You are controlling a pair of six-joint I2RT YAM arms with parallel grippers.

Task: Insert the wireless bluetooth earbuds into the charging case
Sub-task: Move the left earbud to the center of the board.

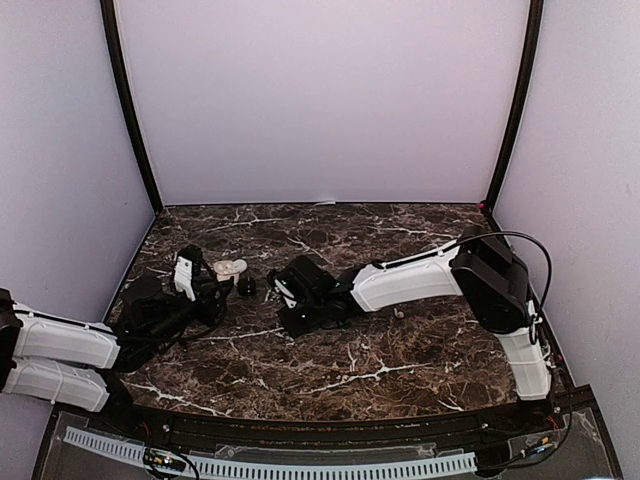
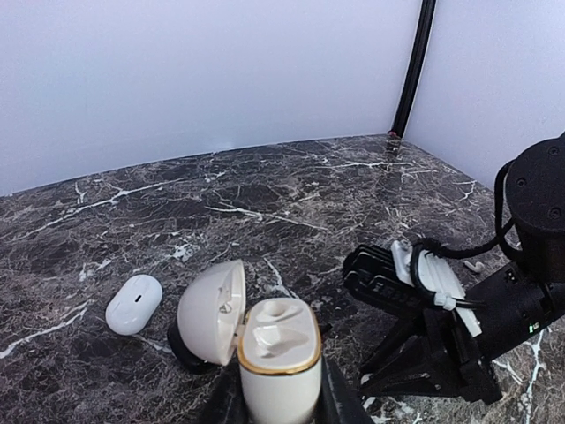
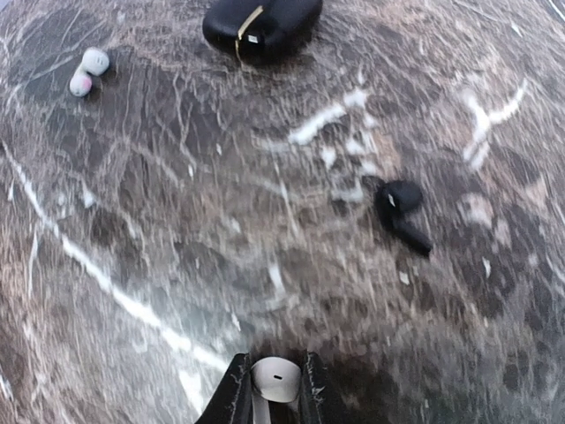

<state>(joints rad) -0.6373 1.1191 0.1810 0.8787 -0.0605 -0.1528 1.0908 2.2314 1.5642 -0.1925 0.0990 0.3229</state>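
My left gripper (image 2: 278,393) is shut on an upright white charging case (image 2: 278,349) with a gold rim. Its lid (image 2: 212,311) hangs open to the left, and both sockets show bare. In the top view this case (image 1: 229,267) is at the table's left, by the left gripper (image 1: 212,287). My right gripper (image 3: 275,389) is low over the marble, its fingers pressed on both sides of a white earbud (image 3: 275,380). In the top view the right gripper (image 1: 282,293) is just right of the held case.
A black case (image 3: 262,25) lies ahead of the right gripper, with a black earbud (image 3: 402,214) to its right and a small white-and-pink earbud (image 3: 88,71) at far left. A closed white case (image 2: 134,304) lies left of the held case.
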